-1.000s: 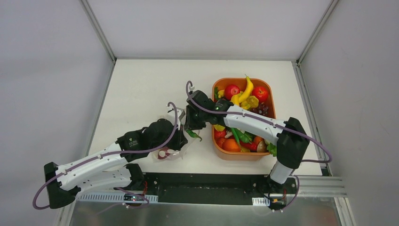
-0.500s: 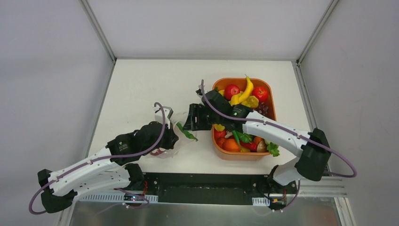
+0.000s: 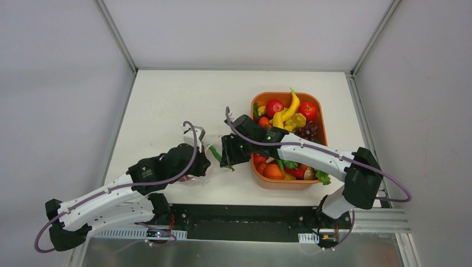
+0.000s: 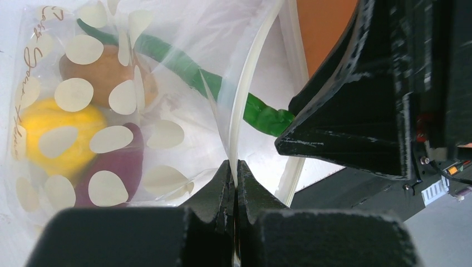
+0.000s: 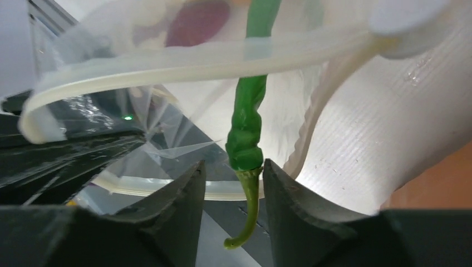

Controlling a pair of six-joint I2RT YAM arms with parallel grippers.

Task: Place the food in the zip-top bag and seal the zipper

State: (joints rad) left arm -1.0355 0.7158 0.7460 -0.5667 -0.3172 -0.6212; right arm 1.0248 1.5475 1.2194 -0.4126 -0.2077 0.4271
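Note:
The zip-top bag [image 4: 161, 133], clear with white dots, lies near the table's front edge with its mouth facing the tray. My left gripper [image 4: 235, 164] is shut on one side of the zipper [image 4: 245, 105], holding the mouth apart. Food inside the bag: a yellow lemon [image 4: 61, 133], a purple piece [image 4: 119, 167] and a brown piece [image 4: 103, 72]. A green chili [image 5: 247, 128] lies partly inside, its stem end sticking out. My right gripper [image 5: 232, 164] is open, with the chili's thin stem between its fingers. From above, the chili [image 3: 215, 153] lies between the left gripper [image 3: 200, 160] and the right gripper [image 3: 227, 161].
The orange tray [image 3: 305, 94] stands right of the bag, full of toy food: red tomatoes [image 3: 308, 110], a yellow pepper [image 3: 291, 105], dark grapes [image 3: 309, 130] and more. The right arm stretches across the tray's middle. Grey walls close in the white table.
The right gripper let go of the green chili, drew back towards the tray, then came back to its stem end. The chili now lies further into the bag mouth. The left arm shifted slightly left.

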